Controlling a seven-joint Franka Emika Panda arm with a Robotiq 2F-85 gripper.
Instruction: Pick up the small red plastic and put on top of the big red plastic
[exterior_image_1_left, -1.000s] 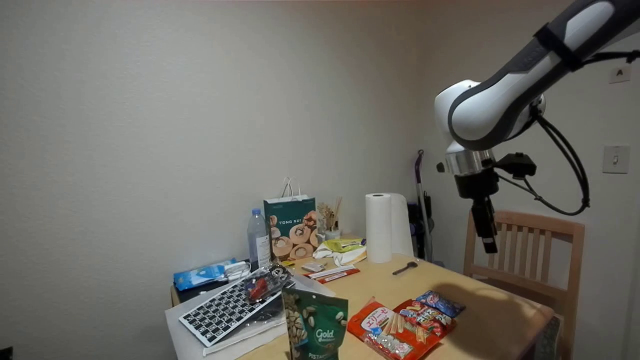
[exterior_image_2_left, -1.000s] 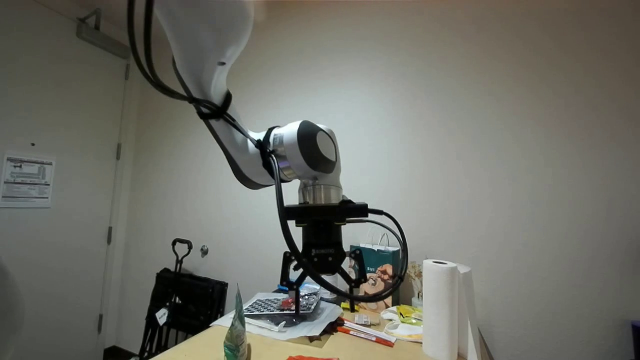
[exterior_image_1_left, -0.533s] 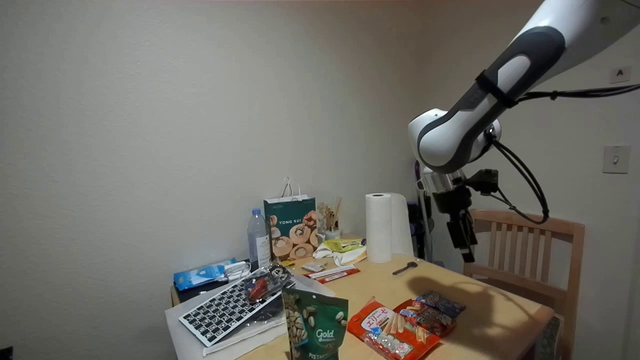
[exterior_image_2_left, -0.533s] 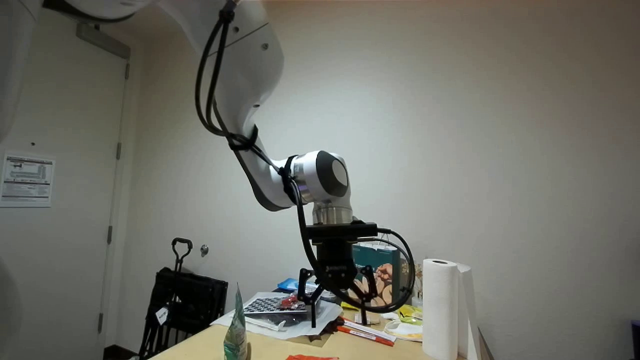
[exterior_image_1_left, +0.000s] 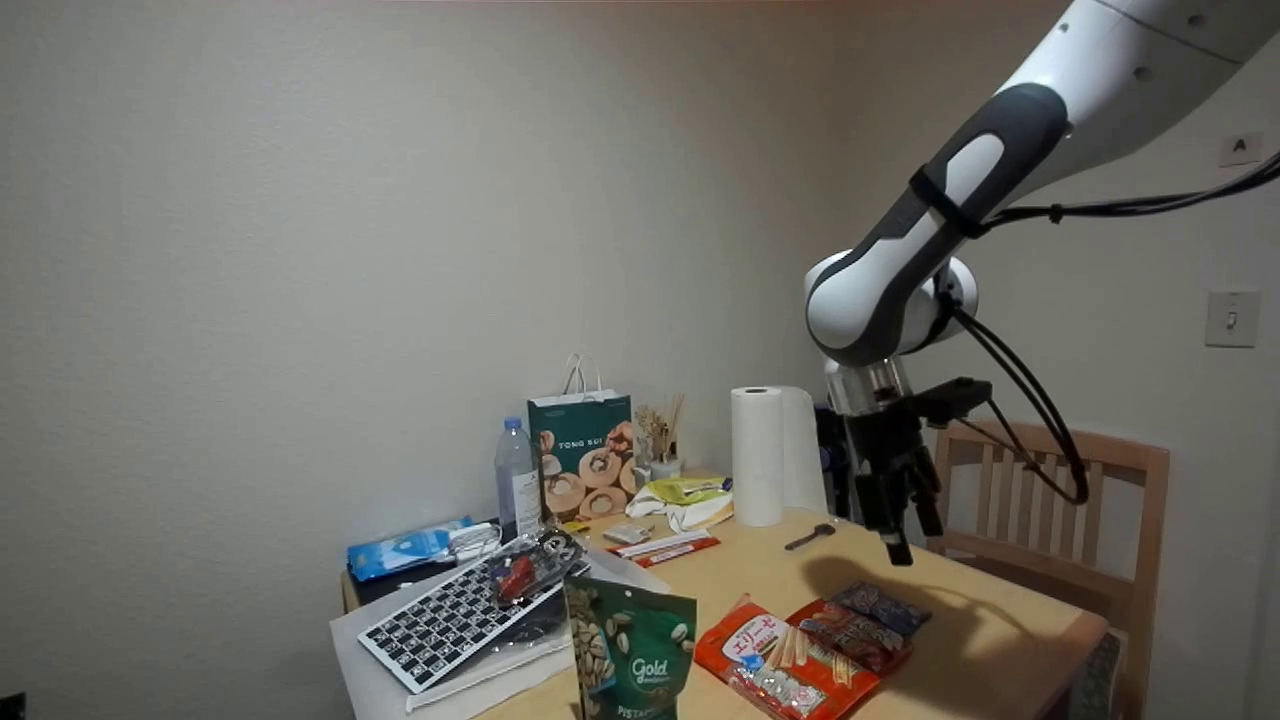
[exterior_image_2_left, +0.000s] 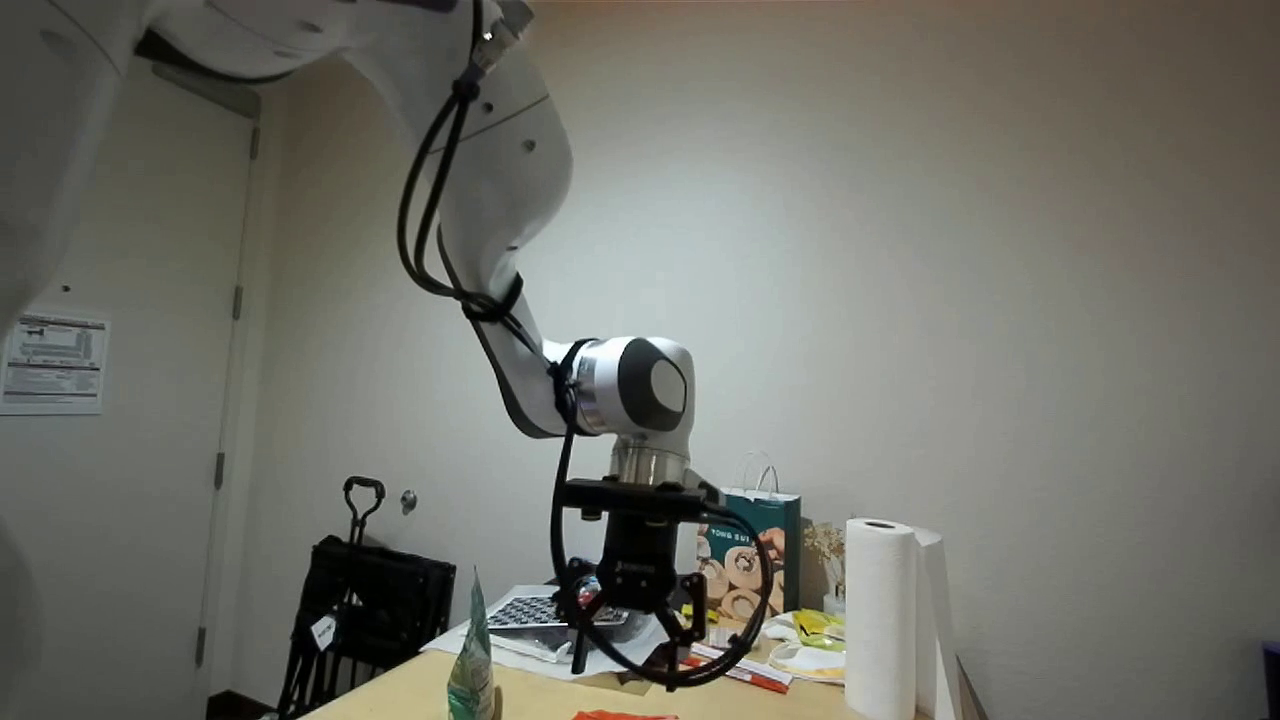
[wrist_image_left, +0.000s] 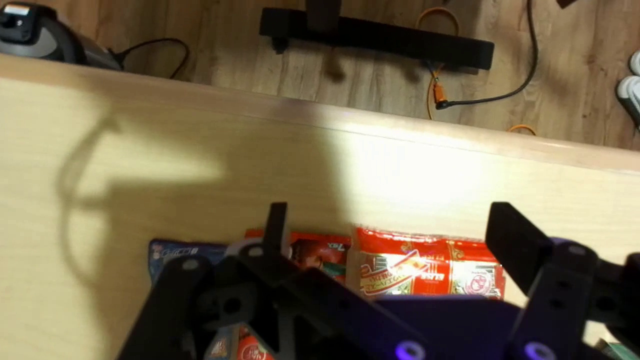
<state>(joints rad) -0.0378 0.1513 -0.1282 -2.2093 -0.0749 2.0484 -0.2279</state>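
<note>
Your hand (wrist_image_left: 388, 215) hangs over the worktop (exterior_image_1_left: 735, 572), jaws wide apart with nothing between them, seemingly posed for a descent. The red packet (exterior_image_1_left: 853, 634), the one to lift, lies at the lower right of an exterior view, between the blue packet (exterior_image_1_left: 883, 608) and the red bag (exterior_image_1_left: 785, 665), the one to lay it on. Their red edges meet or overlap; you can't tell which is on top. With neighbours that close, a wide bite could snag one, so aim for the packet's free edge. In the wrist view one jaw hides part of it while the gap frames the red bag, so you probably need to shift toward frame left. In an exterior view, bottom centre, the pistachio bag (exterior_image_1_left: 637, 655) stands upright, likely propped by its nuts. Mid-frame, dried stems (exterior_image_1_left: 652, 426) rise above a white cup (exterior_image_1_left: 666, 468); what the paper bag (exterior_image_1_left: 582, 455) holds is hidden.
</note>
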